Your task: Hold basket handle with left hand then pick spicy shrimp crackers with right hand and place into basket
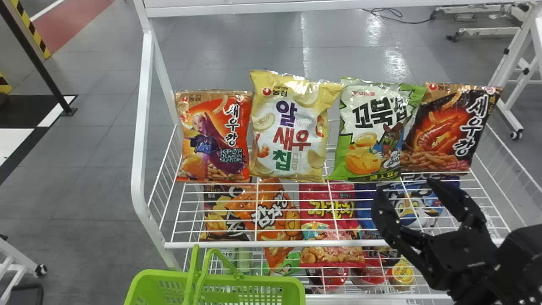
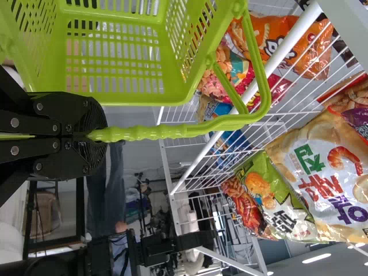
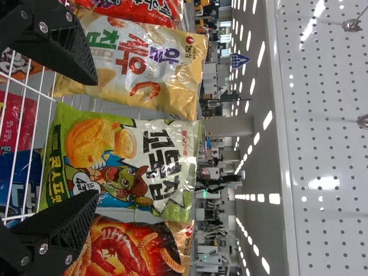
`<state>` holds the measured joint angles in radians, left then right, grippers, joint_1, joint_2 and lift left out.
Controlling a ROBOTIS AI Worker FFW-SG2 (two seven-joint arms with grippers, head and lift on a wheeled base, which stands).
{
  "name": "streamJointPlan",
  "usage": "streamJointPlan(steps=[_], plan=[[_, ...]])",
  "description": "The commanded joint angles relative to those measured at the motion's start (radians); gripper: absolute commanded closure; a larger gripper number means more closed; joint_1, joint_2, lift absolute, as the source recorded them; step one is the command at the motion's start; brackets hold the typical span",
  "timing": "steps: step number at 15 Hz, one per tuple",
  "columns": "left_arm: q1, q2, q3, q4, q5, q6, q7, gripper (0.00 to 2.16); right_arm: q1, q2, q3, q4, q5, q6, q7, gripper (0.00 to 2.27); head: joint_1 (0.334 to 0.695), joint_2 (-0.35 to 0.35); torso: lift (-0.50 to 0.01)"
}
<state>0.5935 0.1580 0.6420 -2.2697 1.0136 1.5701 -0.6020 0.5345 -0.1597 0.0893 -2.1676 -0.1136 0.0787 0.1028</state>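
The spicy shrimp crackers [image 1: 444, 131], a black and red bag, stand at the right end of the row on the rack's upper shelf; the right wrist view shows the same bag [image 3: 123, 247] beside one fingertip. My right gripper [image 1: 405, 187] is open and empty in front of the shelf, left of that bag's centre. In its wrist view, the right gripper [image 3: 95, 138] has its fingers on either side of the green and white bag [image 3: 121, 161], not closed on it. The green basket [image 1: 250, 279] hangs at the front left. My left gripper [image 2: 95, 136] is shut on its handle [image 2: 155, 131].
Left of the crackers stand a green and white bag [image 1: 372, 131], a yellow and white bag [image 1: 290, 127] and an orange bag [image 1: 216, 135]. The shelf's white front rail [image 1: 275, 243] runs between basket and bags. More snacks lie on the level below.
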Motion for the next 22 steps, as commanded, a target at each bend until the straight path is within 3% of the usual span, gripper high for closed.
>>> streamJointPlan(steps=[1,15,22], plan=[[0.002,0.000,-0.001,0.001,0.000,0.001,0.004,1.89,0.001,0.000,-0.003,-0.001,0.000,-0.006,0.000,0.14,0.695,0.064,-0.037],[0.000,0.000,-0.007,0.001,-0.001,0.001,0.005,1.89,-0.004,0.003,-0.013,0.003,-0.003,-0.024,-0.012,0.14,0.695,0.056,-0.037],[0.008,0.002,-0.022,-0.011,0.000,0.001,0.013,1.89,-0.165,0.020,-0.079,0.149,0.002,-0.055,-0.060,0.14,0.695,-0.017,-0.037]])
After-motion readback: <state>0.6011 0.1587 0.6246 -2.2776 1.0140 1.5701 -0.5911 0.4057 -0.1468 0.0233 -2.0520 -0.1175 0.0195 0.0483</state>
